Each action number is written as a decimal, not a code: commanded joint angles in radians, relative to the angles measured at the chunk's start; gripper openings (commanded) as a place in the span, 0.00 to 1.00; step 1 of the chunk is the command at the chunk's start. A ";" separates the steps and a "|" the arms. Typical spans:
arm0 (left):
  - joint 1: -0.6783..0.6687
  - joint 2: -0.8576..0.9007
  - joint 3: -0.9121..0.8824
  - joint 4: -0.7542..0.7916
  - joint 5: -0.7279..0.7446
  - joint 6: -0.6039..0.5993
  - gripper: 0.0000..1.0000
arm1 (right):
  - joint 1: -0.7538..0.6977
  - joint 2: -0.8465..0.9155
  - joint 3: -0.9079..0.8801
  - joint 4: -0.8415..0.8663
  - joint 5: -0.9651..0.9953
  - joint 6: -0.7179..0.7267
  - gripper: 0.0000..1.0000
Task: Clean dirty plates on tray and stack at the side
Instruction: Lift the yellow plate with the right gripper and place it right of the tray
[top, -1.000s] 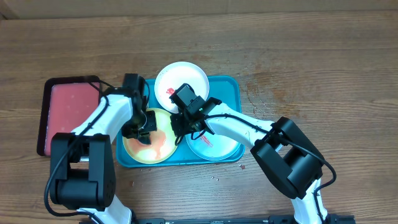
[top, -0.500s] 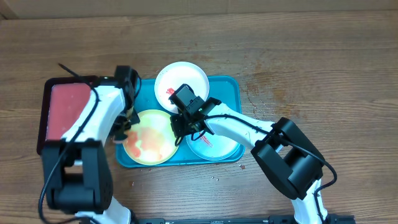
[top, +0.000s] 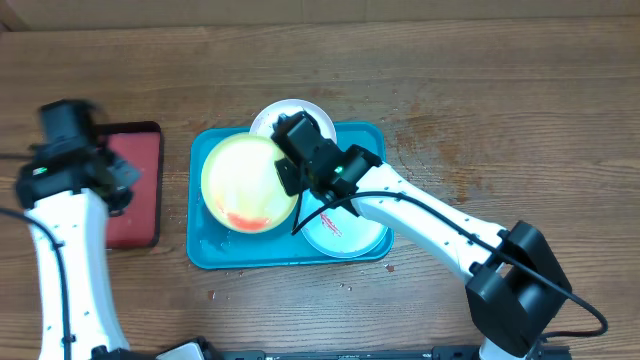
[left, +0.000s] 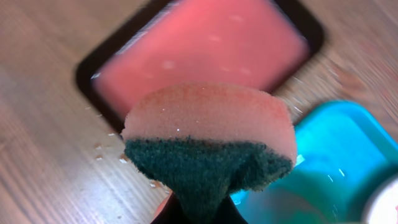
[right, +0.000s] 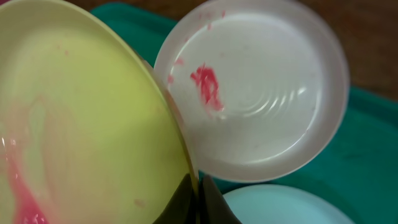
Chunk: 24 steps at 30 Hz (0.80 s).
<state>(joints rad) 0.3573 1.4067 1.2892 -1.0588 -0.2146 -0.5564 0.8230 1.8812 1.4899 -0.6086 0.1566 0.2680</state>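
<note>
My right gripper (top: 292, 178) is shut on the rim of the yellow-green plate (top: 245, 183) and holds it lifted and tilted over the turquoise tray (top: 205, 250); a red smear remains on its lower part. In the right wrist view the yellow-green plate (right: 74, 118) fills the left, the white plate (right: 261, 93) with a red smear lies behind, and the pale mint plate (right: 292, 208) shows at the bottom. My left gripper (top: 112, 180) is shut on a sponge (left: 208, 140), pink with a dark green pad, above the red tray (left: 205, 50).
The small dark-rimmed red tray (top: 135, 190) lies left of the turquoise tray, partly under my left arm. Crumbs and faint red stains mark the wooden table (top: 440, 130) right of the tray. The mint plate (top: 350, 228) sits under my right arm.
My left arm has swung left off the yellow-green plate to over the red tray, sponge in hand. My right gripper has lifted and tilted the yellow-green plate up from the tray.
</note>
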 joint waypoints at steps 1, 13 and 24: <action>0.098 0.028 0.002 0.001 0.114 -0.019 0.04 | 0.062 -0.035 0.064 0.002 0.326 -0.122 0.04; 0.177 0.114 0.002 0.001 0.187 0.022 0.04 | 0.151 -0.035 0.076 0.080 0.685 -0.466 0.04; 0.177 0.114 0.002 0.001 0.189 0.022 0.04 | 0.210 -0.035 0.076 0.229 0.803 -0.880 0.04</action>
<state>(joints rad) 0.5308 1.5169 1.2892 -1.0588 -0.0364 -0.5480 1.0092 1.8805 1.5337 -0.4191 0.8570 -0.4339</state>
